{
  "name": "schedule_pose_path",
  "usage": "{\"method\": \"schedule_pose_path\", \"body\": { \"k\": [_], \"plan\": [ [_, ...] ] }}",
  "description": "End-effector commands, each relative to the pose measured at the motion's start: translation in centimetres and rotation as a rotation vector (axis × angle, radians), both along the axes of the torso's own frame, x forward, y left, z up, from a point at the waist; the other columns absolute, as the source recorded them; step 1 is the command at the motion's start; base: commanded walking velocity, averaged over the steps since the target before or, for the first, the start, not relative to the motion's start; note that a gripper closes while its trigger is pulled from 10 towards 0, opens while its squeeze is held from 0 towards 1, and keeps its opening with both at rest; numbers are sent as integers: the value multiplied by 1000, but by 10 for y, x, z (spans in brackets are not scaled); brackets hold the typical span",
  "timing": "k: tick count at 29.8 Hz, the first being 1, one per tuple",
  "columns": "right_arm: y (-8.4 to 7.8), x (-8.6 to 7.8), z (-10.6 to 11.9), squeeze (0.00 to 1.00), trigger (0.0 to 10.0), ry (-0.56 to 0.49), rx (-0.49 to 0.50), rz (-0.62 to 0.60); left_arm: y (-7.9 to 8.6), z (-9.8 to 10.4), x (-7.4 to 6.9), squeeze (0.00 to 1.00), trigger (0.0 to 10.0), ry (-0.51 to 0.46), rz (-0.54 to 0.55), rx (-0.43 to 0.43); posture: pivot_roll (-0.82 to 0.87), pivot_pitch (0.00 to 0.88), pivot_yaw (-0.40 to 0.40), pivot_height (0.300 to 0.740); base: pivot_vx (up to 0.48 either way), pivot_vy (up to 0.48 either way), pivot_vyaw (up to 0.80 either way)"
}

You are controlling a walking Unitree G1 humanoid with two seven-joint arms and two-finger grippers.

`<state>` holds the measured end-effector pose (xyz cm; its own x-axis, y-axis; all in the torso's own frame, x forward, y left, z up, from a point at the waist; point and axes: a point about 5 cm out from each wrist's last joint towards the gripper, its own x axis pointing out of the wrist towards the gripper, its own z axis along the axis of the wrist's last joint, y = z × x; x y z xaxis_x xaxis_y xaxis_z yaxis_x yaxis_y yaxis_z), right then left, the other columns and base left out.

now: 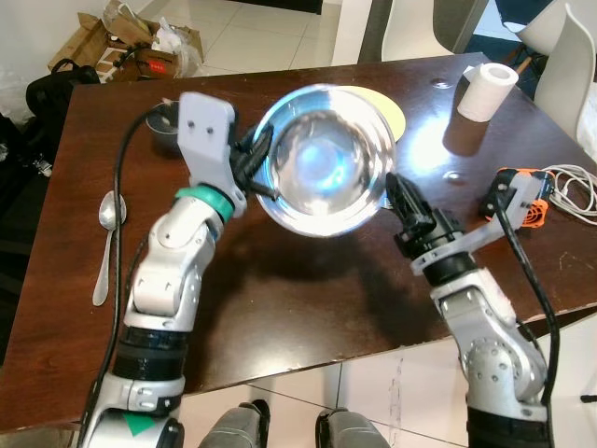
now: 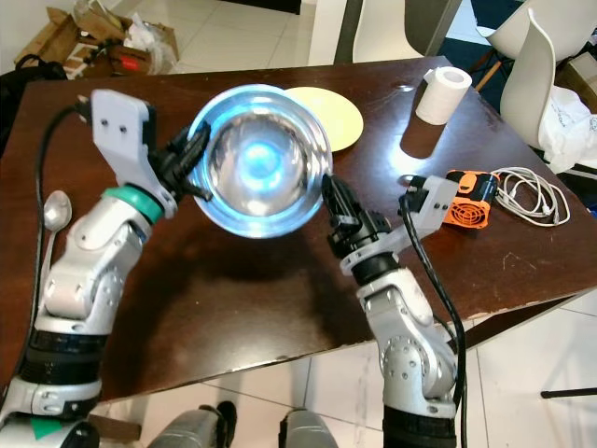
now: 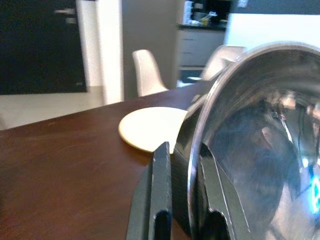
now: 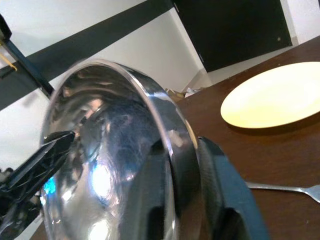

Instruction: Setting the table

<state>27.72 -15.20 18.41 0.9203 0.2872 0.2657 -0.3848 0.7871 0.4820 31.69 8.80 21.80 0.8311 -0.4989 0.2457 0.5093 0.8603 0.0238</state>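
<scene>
So the left pincer [image 1: 254, 166] is pinching one side of the steel bowl's [image 1: 325, 159] rim, a finger each side of it, and the right pincer [image 1: 395, 191] is clamped on the opposite edge. The bowl hangs between them above the bench [image 1: 308, 299], partly over the yellow plate [image 2: 334, 112], mouth tipped up toward the head camera. A spoon [image 1: 106, 245] lies lengthwise on the far left.

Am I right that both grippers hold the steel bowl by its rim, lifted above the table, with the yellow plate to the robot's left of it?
Not quite. Both the left gripper and the right gripper do clamp the steel bowl by its rim above the table, but the yellow plate lies beyond it, slightly right, as the right eye view shows.
</scene>
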Motion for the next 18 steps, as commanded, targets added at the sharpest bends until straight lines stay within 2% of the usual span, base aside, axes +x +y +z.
{"method": "schedule_pose_path", "body": {
  "k": [1,6,7,8,9,10,11,12,18],
  "plan": [
    [0,1,-4,1000,10000,18,-13,12,-8,10,-5,0,10000,-39,-50,-11,-12,0,-11,740,0,0,0],
    [1,2,-4,1000,10000,31,-14,40,-8,12,-5,0,10000,-40,-46,-23,-16,0,-12,740,0,0,0],
    [2,2,-7,0,10000,55,-24,58,-9,13,-5,0,10000,-41,-45,-29,-21,0,-13,740,0,0,0],
    [2,3,-16,0,10000,112,-53,64,-9,14,-5,0,10000,-46,-43,-39,-25,0,-16,740,0,0,0],
    [2,3,-16,0,10000,112,-53,64,-9,14,-5,0,10000,-46,-43,-39,-25,0,-16,740,0,0,0],
    [0,4,-27,0,10000,168,-105,44,-9,17,-5,0,10000,-69,-27,-36,-27,0,-21,740,0,0,0],
    [-3,4,-34,0,7686,208,-131,10,-9,18,-5,0,10000,-86,-9,-33,-30,0,-24,740,0,0,0],
    [-7,3,-37,0,0,220,-143,-26,-9,17,-5,0,10000,-94,1,-29,-31,0,-24,740,0,0,0],
    [-15,4,-33,0,0,196,-129,-82,-10,15,-4,0,10000,-99,-3,-12,-35,0,-14,740,0,0,0]
  ]
}}
